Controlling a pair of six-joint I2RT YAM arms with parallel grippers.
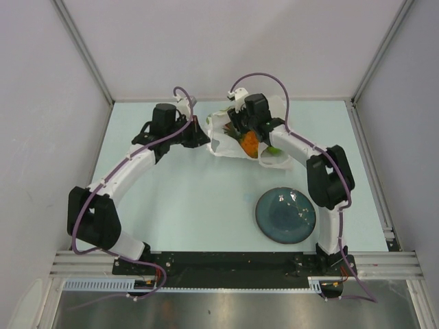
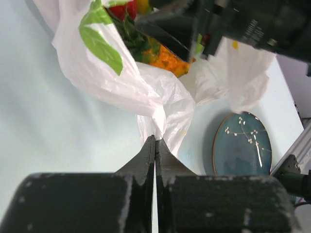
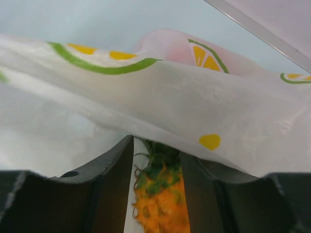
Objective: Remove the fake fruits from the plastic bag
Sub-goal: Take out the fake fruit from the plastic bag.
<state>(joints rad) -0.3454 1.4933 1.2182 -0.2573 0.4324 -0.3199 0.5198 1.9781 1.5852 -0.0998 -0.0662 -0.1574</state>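
A: Left end effector (image 2: 155, 141) status?
B: Closed tight, pinching a fold of the plastic bag (image 2: 146, 92) and holding that side up.

A: Bag location?
B: Close to the far edge of the tabletop (image 1: 192, 205), about mid-width, slightly right of centre. Mouth turned toward the right arm.

A: Right end effector (image 3: 155, 145)?
B: Pushed into the bag mouth. Jaws parted, straddling the pineapple (image 3: 163, 208) just below its crown. Sliver of gap on one side, so probably not clamped yet.

A: Progress?
B: Early. No fruit out on the tabletop, none on the plate (image 1: 274, 219), which sits toward the near right corner, well apart from the bag. Pineapple, green piece (image 1: 273, 149) and red piece (image 2: 127, 9) all inside or at the mouth. Every fruit left to do; pineapple looks first in line.

A: View differences?
B: Top: whole layout, both arms meeting at the bag, but grip detail hidden under the wrists. Left wrist: the pinch itself, plus the red piece, not made out from above. Right wrist: jaw spacing round the pineapple, seen nowhere else; no plate there.
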